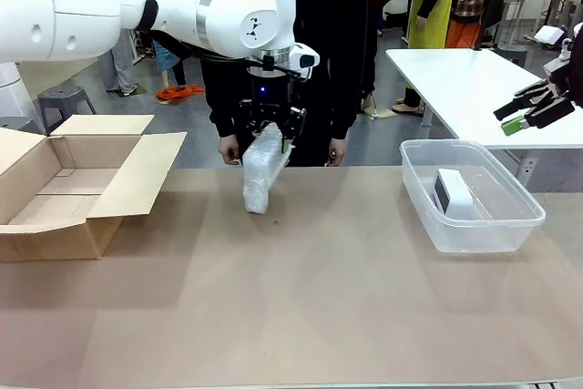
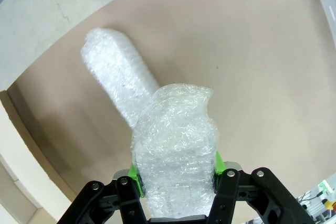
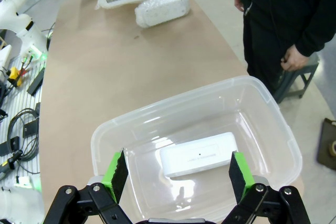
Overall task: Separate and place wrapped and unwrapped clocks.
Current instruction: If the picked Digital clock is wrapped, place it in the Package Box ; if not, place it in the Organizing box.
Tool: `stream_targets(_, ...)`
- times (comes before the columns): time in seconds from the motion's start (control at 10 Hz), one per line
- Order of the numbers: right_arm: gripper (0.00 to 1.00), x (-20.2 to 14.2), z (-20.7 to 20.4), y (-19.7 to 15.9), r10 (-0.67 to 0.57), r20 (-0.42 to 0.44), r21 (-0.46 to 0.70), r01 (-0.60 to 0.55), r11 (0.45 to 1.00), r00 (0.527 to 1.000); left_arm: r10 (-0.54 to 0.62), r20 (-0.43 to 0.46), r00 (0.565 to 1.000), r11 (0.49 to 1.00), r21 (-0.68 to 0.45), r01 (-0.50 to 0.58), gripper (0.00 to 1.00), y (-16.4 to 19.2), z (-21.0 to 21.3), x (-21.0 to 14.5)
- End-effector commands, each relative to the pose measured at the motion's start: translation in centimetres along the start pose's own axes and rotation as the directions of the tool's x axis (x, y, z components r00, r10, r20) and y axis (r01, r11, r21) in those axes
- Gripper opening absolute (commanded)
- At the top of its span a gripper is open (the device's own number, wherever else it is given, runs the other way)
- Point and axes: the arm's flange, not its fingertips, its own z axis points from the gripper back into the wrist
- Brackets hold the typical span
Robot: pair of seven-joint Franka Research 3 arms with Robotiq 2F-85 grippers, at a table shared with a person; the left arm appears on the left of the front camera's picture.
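My left gripper (image 1: 271,131) (image 2: 176,170) is shut on the top end of a wrapped clock (image 1: 268,150) (image 2: 176,150), an oblong bundle in white bubbly wrap hanging above the table's far middle. A second wrapped clock (image 1: 256,196) (image 2: 116,67) (image 3: 161,9) lies on the table right under it. The unwrapped clock (image 1: 455,194) (image 3: 199,161), white and rounded, rests inside the clear plastic bin (image 1: 414,149) (image 3: 273,129) at the right. My right gripper (image 1: 530,112) (image 3: 177,176) is open and holds nothing, hovering above the bin.
An open cardboard box (image 1: 82,179) stands at the table's left edge. A person in black (image 1: 310,52) stands at the far side, hands down at the table edge. A white table (image 1: 474,79) is behind the bin. The brown tabletop's near half is free.
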Motion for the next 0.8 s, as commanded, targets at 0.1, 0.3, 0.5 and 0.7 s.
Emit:
stream_targets(0.1, 1.00, 0.1, -0.2, 0.1, -0.007, -0.005, -0.010, 0.007, 1.000, 1.000, 0.030, -0.004, 1.000, 0.999, 0.017, -0.030, 0.53, 3.1, 0.6, -3.5)
stream_targets(0.3, 1.00, 0.1, -0.2, 0.1, -0.007, -0.005, -0.010, 0.007, 1.000, 1.000, 0.082, 0.016, 0.996, 0.996, 0.020, -0.083, 0.53, 5.1, 1.0, -5.5)
stream_targets(0.5, 1.00, 0.1, -0.2, 0.1, -0.007, -0.005, -0.010, 0.007, 1.000, 1.000, 0.122, 0.042, 0.992, 0.992, 0.017, -0.123, 0.53, 6.6, 1.4, -7.5)
stream_targets(0.7, 1.00, 0.1, -0.2, 0.1, -0.007, -0.005, -0.010, 0.007, 1.000, 1.000, 0.140, 0.059, 0.988, 0.990, 0.015, -0.142, 0.53, 7.9, 1.6, -9.3)
